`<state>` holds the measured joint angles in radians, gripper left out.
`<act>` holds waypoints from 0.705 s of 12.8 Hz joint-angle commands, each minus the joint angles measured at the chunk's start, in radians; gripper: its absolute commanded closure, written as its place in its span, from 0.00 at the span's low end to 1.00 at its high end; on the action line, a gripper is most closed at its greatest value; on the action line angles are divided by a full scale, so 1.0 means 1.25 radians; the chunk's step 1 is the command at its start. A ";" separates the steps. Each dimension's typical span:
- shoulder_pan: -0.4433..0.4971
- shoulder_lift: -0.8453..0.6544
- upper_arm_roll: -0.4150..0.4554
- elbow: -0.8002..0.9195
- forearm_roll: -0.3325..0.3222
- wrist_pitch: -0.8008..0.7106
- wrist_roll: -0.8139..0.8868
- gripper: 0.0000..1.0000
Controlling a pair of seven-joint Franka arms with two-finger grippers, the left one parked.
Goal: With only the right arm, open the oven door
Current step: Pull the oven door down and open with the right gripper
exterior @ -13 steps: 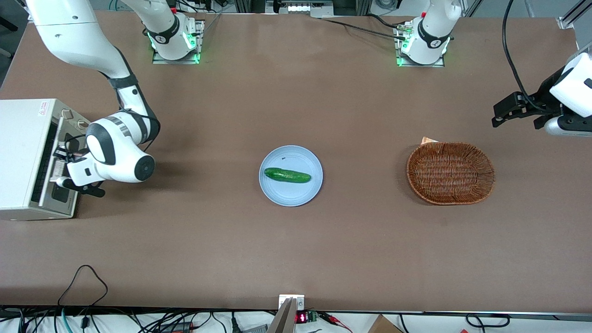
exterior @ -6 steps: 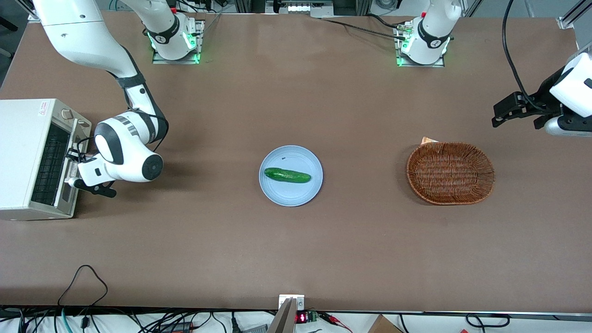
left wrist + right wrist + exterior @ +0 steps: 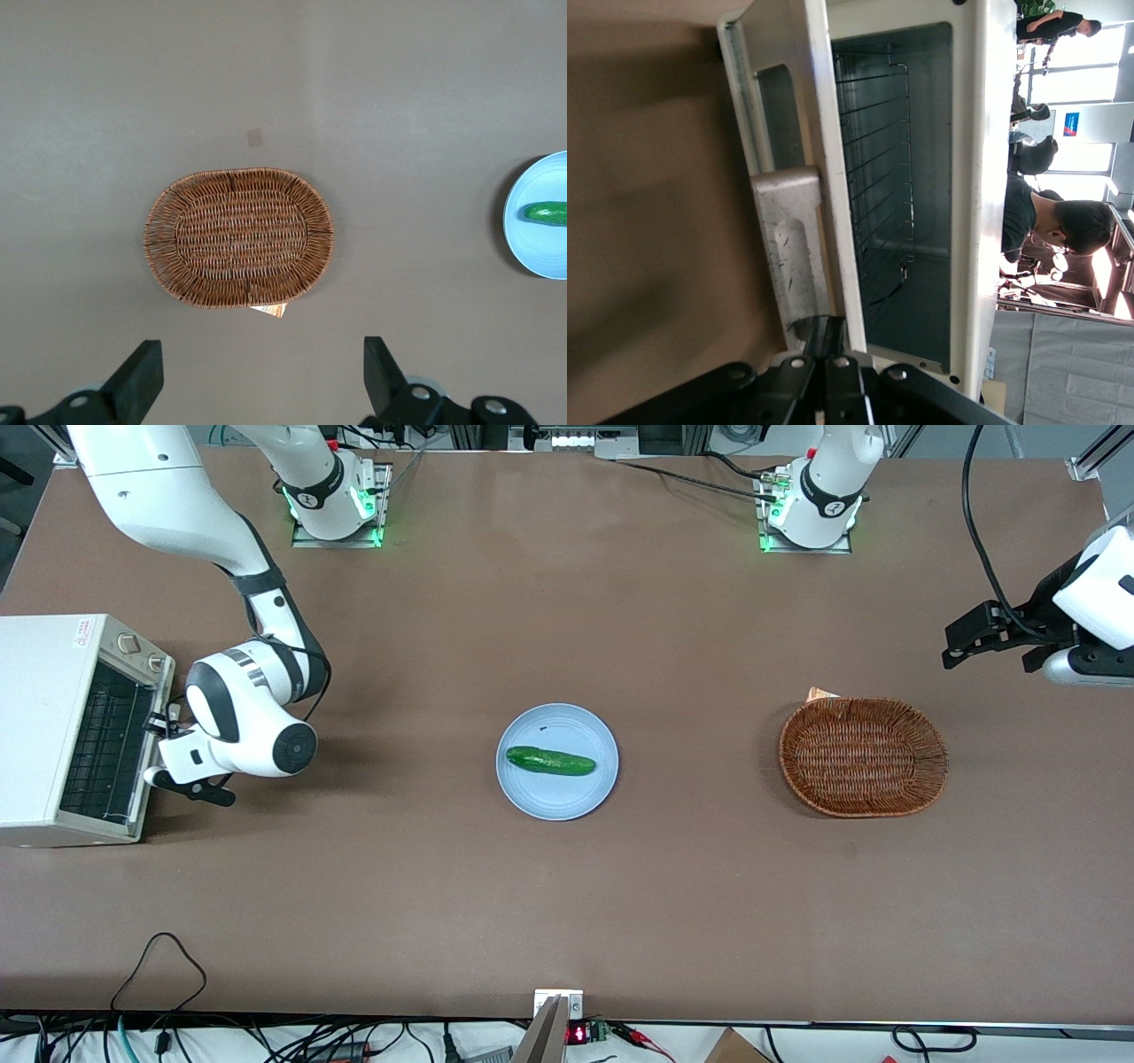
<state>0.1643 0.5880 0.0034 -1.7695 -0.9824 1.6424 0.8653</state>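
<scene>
The cream-white toaster oven (image 3: 40,717) stands at the working arm's end of the table. Its oven door (image 3: 140,784) leans partly open, top edge tipped out toward the table's middle, and the wire rack (image 3: 106,735) shows inside. The right arm (image 3: 244,722) bends down in front of the oven, with its black gripper (image 3: 162,731) at the door's top edge. In the right wrist view the gripper (image 3: 830,335) has its fingers pressed together, tips tucked against the pale bar handle (image 3: 788,248) beside the door's cream edge (image 3: 824,133). The open cavity and rack (image 3: 886,159) are visible.
A pale blue plate (image 3: 523,788) holding a green cucumber (image 3: 550,761) lies mid-table. A brown wicker basket (image 3: 864,755) sits toward the parked arm's end, also in the left wrist view (image 3: 239,236). The oven's knobs (image 3: 158,662) are beside the door.
The gripper has moved away from the oven toward the table's middle, bringing the door's top edge with it. The door has swung wider and more of the rack shows.
</scene>
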 commanded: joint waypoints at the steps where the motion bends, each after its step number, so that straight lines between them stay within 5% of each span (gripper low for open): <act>1: 0.000 0.049 -0.006 0.018 0.010 0.018 0.015 0.99; 9: 0.023 0.117 0.003 0.036 0.010 0.024 0.040 0.99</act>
<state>0.2094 0.7015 0.0202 -1.7384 -0.9686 1.6730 0.9006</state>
